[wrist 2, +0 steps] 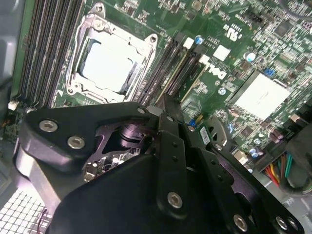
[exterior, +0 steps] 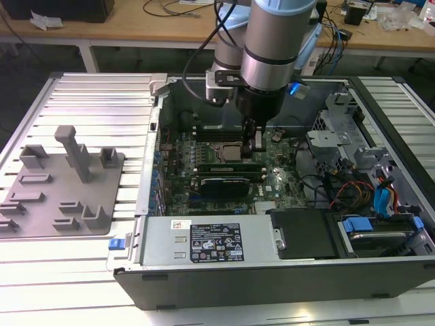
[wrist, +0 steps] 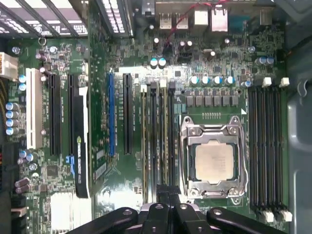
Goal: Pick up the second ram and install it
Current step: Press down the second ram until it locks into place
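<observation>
End effector fingers together, above second ram in motherboard slot; misalignment risks bent contacts.

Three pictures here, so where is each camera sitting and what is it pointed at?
Exterior view: off the arm, above the bench, looking down into the open computer case; the arm and gripper reach down to the motherboard.
First wrist view: on the arm, looking straight down on the motherboard; gripper linkage shows at the edge.
Second wrist view: on the arm, slanted across the board; the gripper looms large.
All three share the processor socket.
</observation>
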